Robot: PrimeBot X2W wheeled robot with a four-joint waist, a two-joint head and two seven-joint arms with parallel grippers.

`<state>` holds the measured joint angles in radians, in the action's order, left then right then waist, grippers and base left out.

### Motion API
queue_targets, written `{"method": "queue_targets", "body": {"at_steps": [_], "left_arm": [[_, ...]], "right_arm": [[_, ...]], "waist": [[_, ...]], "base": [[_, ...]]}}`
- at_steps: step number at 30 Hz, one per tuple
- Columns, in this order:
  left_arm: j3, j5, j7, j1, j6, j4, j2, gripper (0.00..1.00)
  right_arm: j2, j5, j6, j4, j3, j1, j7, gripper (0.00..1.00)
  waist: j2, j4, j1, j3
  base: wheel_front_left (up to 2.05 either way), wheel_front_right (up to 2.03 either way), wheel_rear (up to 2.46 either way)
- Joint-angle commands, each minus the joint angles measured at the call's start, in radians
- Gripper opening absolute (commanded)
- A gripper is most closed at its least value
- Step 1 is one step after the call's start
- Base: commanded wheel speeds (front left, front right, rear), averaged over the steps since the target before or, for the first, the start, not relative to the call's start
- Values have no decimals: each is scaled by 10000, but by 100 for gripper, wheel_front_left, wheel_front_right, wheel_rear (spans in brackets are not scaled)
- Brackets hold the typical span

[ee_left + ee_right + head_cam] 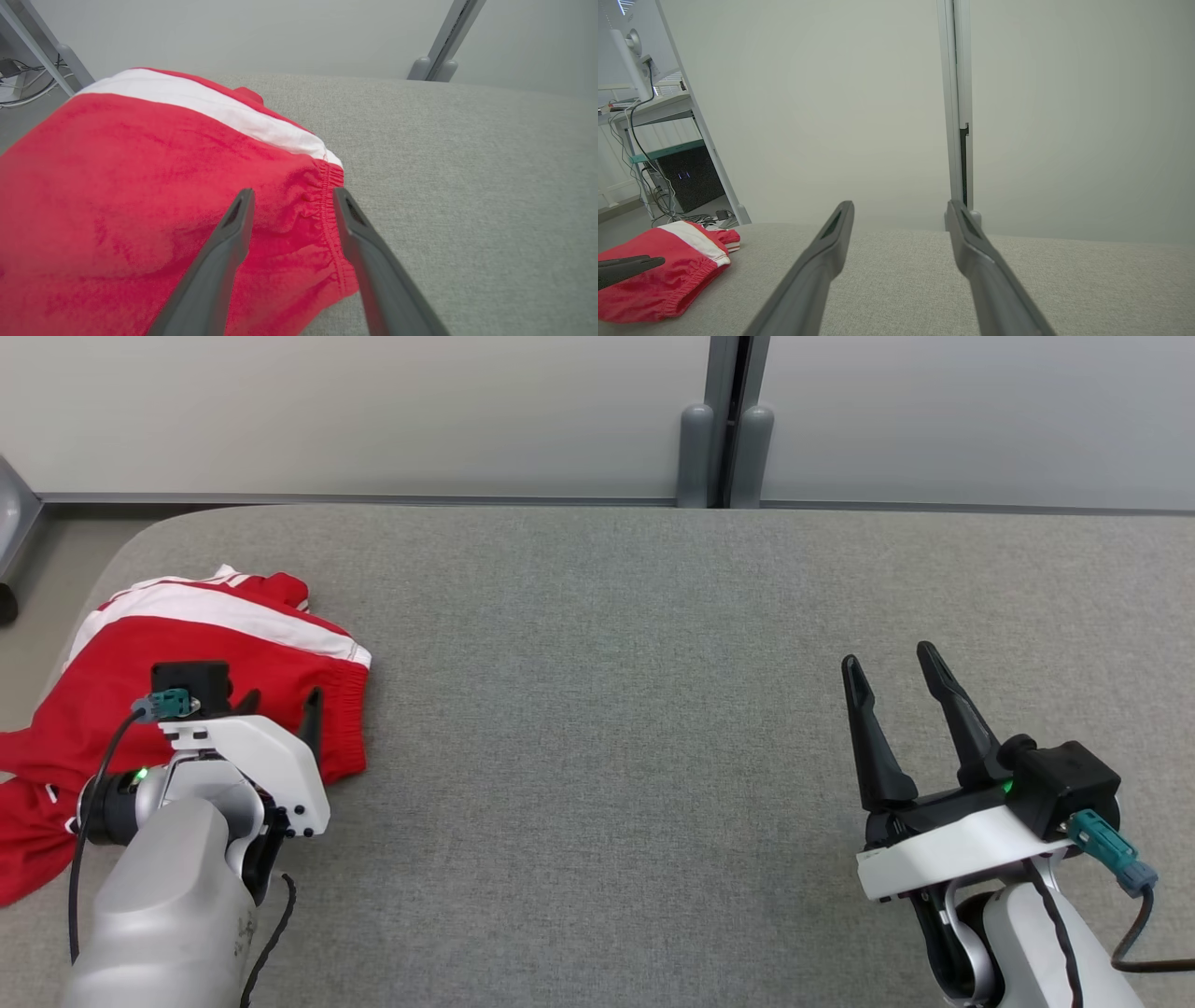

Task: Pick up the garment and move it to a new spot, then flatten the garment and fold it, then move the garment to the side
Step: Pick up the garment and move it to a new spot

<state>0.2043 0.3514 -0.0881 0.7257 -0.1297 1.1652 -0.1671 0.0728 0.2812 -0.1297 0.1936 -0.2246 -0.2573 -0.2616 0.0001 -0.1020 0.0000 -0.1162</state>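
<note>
Grey padded table [653, 709], left edge: the red garment [187, 644] lies bunched beneath your left gripper [292, 193], jaws parted astride its elastic waistband [327, 219], while your right gripper [887, 658] hangs agape and empty well apart; best press lower before pinching, catching every layer.

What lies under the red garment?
The grey table surface lies under the red garment. Anything between the garment's own layers is covered and cannot be seen.
</note>
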Motion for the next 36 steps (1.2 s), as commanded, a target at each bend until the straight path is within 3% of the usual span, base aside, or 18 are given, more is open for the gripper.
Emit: {"method": "queue_targets", "body": {"at_steps": [1, 16, 17, 18, 19, 30, 36], "left_arm": [[4, 79, -14, -41, -5, -47, -70, 100], [513, 1261, 1790, -213, -6, 604, -15, 100], [555, 1274, 1819, -243, -6, 635, -37, 48], [589, 1303, 1792, -251, -6, 650, -69, 6], [613, 1327, 1748, -246, -6, 653, -106, 0], [1067, 972, 224, 378, 80, -21, -352, 0], [1490, 463, -303, 1008, 403, -1078, -574, 0]], "right_arm": [[45, -7, -19, -24, 1, 26, -50, 100], [154, -63, -19, -133, 8, -408, -50, 100], [145, -64, -19, -132, 18, -419, -50, 100], [134, -62, -19, -135, 38, -417, -50, 100], [128, -63, -19, -133, 51, -402, -50, 100], [-14, 41, -19, -31, 149, -153, -50, 100], [-98, 108, -19, -37, 201, 26, -50, 100]], "waist": [[-1, 34, 0, -30], [-1, 683, 0, -813], [-1, 702, 0, -820], [-1, 714, 0, -819], [-1, 718, 0, -811], [-1, 634, 0, -227], [-1, 700, 0, 191]], "base": [[0, 0, 0], [0, 0, 0], [0, 0, 0], [0, 0, 0], [0, 0, 0], [0, 0, 0], [0, 0, 0]]}}
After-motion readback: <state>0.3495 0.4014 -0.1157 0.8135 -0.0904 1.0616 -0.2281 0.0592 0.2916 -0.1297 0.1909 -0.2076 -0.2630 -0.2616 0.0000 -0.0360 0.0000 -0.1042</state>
